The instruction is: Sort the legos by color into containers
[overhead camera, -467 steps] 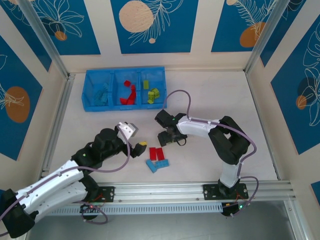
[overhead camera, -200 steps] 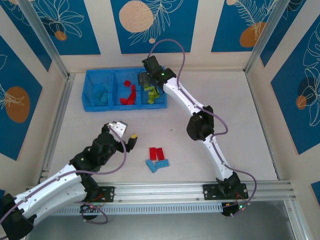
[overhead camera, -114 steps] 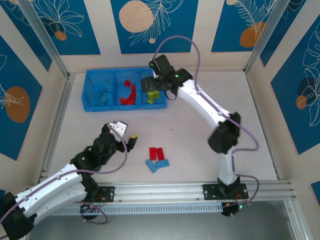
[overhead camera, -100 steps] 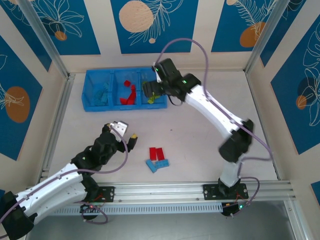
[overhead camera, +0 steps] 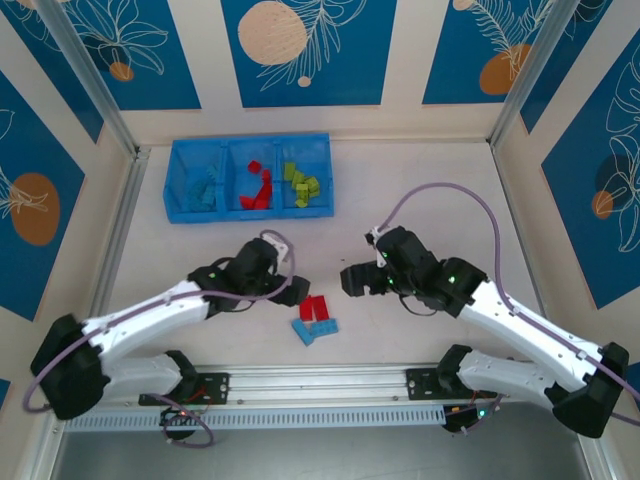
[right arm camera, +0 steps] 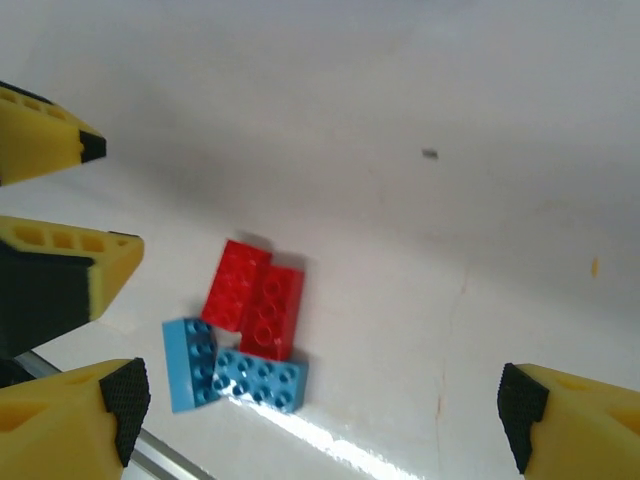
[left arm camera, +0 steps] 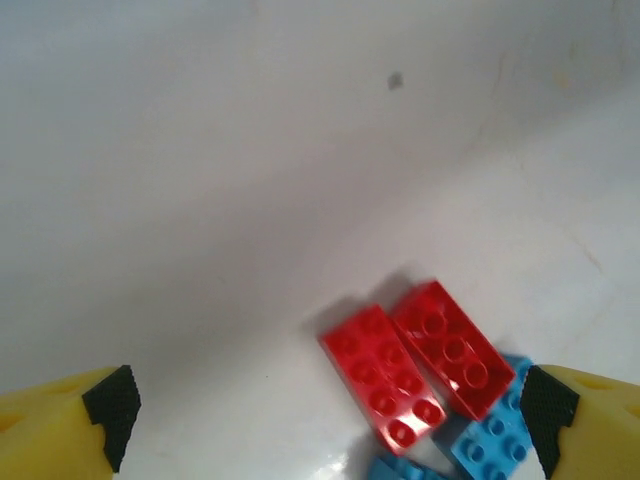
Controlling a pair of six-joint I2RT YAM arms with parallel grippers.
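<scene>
Two red legos point(overhead camera: 314, 307) lie side by side on the table, touching two light blue legos point(overhead camera: 316, 329) just in front of them. My left gripper point(overhead camera: 289, 291) hovers open just left of this cluster, the red legos point(left arm camera: 420, 365) between its fingertips point(left arm camera: 110, 405) in the left wrist view. My right gripper point(overhead camera: 352, 281) hangs open to the cluster's right, above the table, with the red legos point(right arm camera: 253, 298) and blue legos point(right arm camera: 232, 372) below it. The blue containers point(overhead camera: 250, 205) at the back left hold blue point(overhead camera: 205, 188), red point(overhead camera: 260, 186) and green legos point(overhead camera: 303, 184), one colour per compartment.
A metal rail point(overhead camera: 400, 380) runs along the near table edge just in front of the bricks. The left gripper's yellow fingers point(right arm camera: 70, 265) show at the left of the right wrist view. White tabletop point(overhead camera: 430, 200) stretches to the right of the tray.
My right arm has swung back from the green compartment to hang above the table right of the loose bricks. My left arm has reached right, up to the red bricks.
</scene>
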